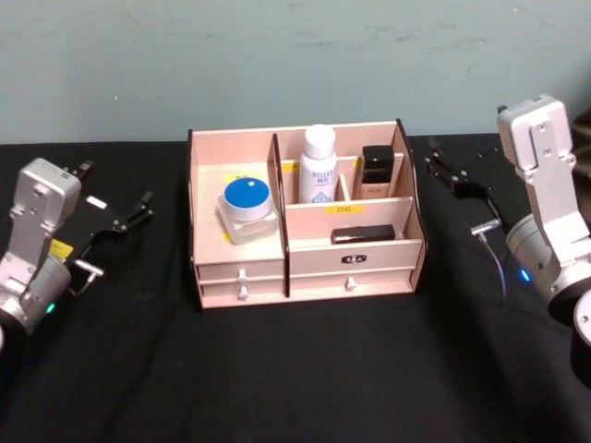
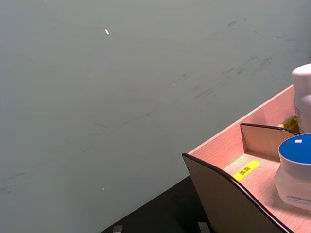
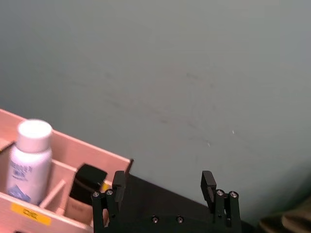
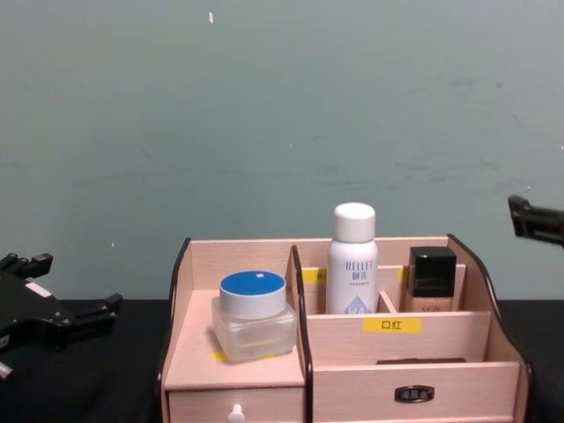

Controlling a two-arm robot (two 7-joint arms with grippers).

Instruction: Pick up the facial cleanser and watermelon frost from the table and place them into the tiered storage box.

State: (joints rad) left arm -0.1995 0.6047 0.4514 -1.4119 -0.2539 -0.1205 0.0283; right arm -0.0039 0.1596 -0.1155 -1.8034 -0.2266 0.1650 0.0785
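The tiered storage box [image 1: 236, 140] stands mid-table, light wood with dark edges and front drawers. The watermelon frost [image 1: 247, 208], a frosted jar with a blue lid, sits in its left compartment, also seen in the left wrist view [image 2: 295, 170] and chest view [image 4: 254, 315]. The facial cleanser [image 1: 319, 164], a tall white bottle, stands upright in a back compartment [image 4: 352, 260] [image 3: 29, 160]. My left gripper [image 1: 129, 220] rests open and empty left of the box. My right gripper [image 1: 441, 166] hangs open and empty to the box's right [image 3: 164, 177].
A small beige bottle with a square black cap [image 1: 376, 171] stands in the back right compartment. A flat black item [image 1: 362, 234] lies in the front right tray. The black tablecloth [image 1: 305, 369] stretches in front of the box, and a pale wall rises behind it.
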